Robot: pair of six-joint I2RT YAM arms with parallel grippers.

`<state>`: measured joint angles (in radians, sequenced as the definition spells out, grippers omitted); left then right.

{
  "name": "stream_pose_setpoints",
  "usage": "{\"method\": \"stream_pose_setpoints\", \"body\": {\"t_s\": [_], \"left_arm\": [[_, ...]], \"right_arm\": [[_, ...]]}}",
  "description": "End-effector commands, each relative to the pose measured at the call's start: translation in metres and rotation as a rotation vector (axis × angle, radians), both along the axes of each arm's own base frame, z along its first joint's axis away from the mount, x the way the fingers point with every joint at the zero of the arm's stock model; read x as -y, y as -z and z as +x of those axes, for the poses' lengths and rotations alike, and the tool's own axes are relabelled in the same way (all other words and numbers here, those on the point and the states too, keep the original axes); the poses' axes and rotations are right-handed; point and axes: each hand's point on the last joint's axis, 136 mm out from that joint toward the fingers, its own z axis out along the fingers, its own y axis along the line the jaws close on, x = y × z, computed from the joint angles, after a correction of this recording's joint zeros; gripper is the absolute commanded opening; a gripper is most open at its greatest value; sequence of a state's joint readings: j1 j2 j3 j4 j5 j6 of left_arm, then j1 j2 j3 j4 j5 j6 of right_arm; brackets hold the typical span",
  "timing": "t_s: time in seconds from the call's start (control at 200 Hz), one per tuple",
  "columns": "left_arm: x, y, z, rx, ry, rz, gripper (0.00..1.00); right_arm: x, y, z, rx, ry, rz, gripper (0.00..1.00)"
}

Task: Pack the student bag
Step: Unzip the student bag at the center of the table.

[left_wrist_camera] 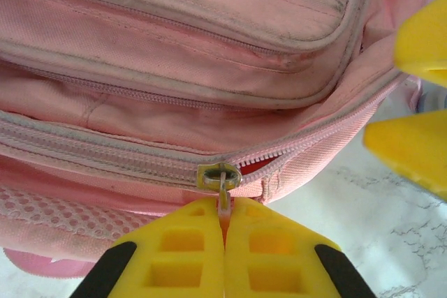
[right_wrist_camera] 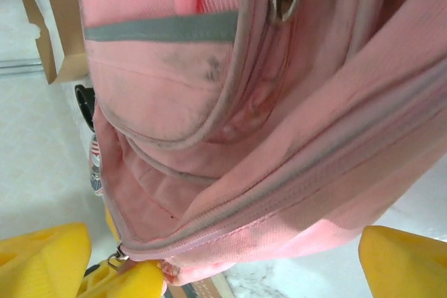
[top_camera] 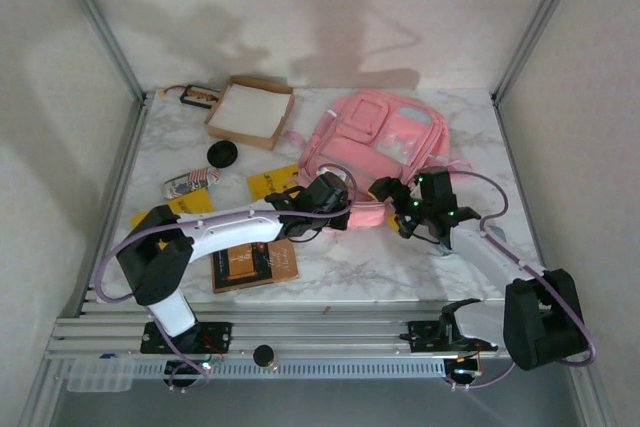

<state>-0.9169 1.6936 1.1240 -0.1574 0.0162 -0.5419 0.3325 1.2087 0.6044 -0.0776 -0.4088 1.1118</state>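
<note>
The student bag (top_camera: 375,142), pink with grey-white panels, lies at the middle back of the table. Its near edge faces both grippers. My left gripper (left_wrist_camera: 225,207) is shut on the pull tab of the main zipper, just below the metal slider (left_wrist_camera: 218,176). To the right of the slider the zipper is parted a little and shows red inside. In the top view the left gripper (top_camera: 335,197) sits at the bag's near left corner. My right gripper (top_camera: 405,202) stands wide open at the bag's near edge, with its yellow fingers (right_wrist_camera: 42,259) either side of the fabric and not touching it.
A brown cardboard box (top_camera: 250,112) with a white inside stands at the back left. A black round object (top_camera: 222,155), yellow packets (top_camera: 272,182) and a brown book (top_camera: 255,265) lie on the left of the marble table (top_camera: 350,267). A metal rail frames the near edge.
</note>
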Motion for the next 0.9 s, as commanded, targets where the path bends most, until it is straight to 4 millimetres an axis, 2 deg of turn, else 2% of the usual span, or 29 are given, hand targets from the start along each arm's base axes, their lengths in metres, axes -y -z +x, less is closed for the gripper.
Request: {"method": "stream_pose_setpoints", "body": {"t_s": [0.0,0.11,0.255,0.345,0.471,0.561,0.661,0.761,0.896], "left_arm": [[0.019,-0.021,0.004,0.033,0.026,-0.063,0.0],[0.019,-0.023,0.004,0.038,0.022,-0.062,0.0],[0.017,-0.025,0.006,0.045,0.014,-0.051,0.0],[0.017,-0.027,0.007,0.052,0.014,-0.05,0.0],[0.017,-0.029,0.007,0.056,0.018,-0.045,0.0],[0.017,-0.031,0.007,0.059,0.022,-0.038,0.0],[0.014,-0.036,0.007,0.067,0.023,-0.023,0.0],[0.005,-0.04,0.006,0.065,0.017,0.025,0.0],[-0.02,-0.04,0.01,0.081,-0.03,0.129,0.0]], "right_arm": [[-0.014,-0.013,0.015,0.016,0.126,0.129,0.99],[-0.014,-0.006,0.025,0.017,0.199,0.119,0.96],[-0.009,0.004,0.034,0.014,0.253,0.093,0.83],[-0.008,0.011,0.035,0.009,0.254,0.067,0.69],[0.002,0.019,0.034,0.013,0.276,0.002,0.39],[0.007,0.019,0.035,0.028,0.277,-0.019,0.22],[0.014,0.016,0.039,0.044,0.269,-0.039,0.08],[0.025,0.008,0.044,0.076,0.26,-0.069,0.0],[0.046,-0.006,0.049,0.114,0.239,-0.137,0.0]]}}
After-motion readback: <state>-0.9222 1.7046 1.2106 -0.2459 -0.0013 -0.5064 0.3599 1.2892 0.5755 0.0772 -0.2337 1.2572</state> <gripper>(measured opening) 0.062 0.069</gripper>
